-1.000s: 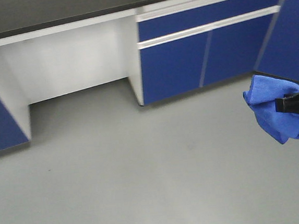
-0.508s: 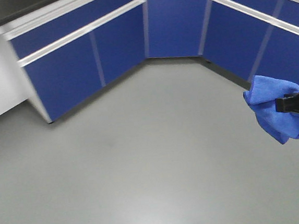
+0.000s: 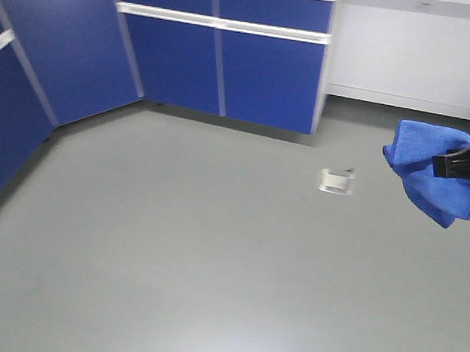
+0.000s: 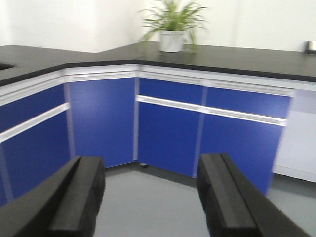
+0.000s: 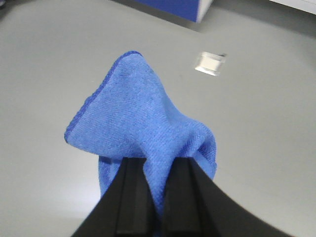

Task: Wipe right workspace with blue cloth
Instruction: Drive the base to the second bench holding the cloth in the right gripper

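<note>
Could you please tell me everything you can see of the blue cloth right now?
The blue cloth is a bright royal-blue rag, soft and finely textured like microfibre, with a thin stitched hem along its edge. It is bunched up and pinched between the shut fingers of the right gripper. One hemmed corner juts out past the gripper and the rest droops in loose folds. It hangs in the air above the grey floor, touching nothing but the gripper.

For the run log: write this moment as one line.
stage: wiping not begun | right gripper: shut on blue cloth | left gripper: open, empty | blue cloth: hanging above grey floor
</note>
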Available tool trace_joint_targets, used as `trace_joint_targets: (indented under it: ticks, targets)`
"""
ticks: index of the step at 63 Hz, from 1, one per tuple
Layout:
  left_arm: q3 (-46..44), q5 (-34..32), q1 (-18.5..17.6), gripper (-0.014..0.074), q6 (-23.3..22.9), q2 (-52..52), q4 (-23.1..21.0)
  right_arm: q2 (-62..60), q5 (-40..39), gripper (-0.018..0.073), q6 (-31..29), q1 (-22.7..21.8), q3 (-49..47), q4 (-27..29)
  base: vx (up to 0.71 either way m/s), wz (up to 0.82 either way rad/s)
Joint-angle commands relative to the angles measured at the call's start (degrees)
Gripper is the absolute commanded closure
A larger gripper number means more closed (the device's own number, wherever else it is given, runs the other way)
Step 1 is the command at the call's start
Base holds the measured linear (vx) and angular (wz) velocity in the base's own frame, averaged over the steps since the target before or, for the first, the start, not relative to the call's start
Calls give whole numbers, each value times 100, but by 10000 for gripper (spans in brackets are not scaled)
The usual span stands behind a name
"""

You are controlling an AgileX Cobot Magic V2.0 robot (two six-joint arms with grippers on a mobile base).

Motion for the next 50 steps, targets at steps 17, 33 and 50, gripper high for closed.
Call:
trace_joint_targets:
  ticks: [17, 33, 50]
  targets:
    - [177, -474, -5, 73, -28, 85, -18, -109, -162, 561, -47, 0, -167, 27, 5, -73]
    - [177, -474, -5, 73, -28, 85, -18, -109, 0, 561, -47, 0, -167, 27, 13, -58]
    - [177, -474, -5, 73, -28, 85, -18, -109, 259, 560, -47, 0, -167, 27, 20, -45]
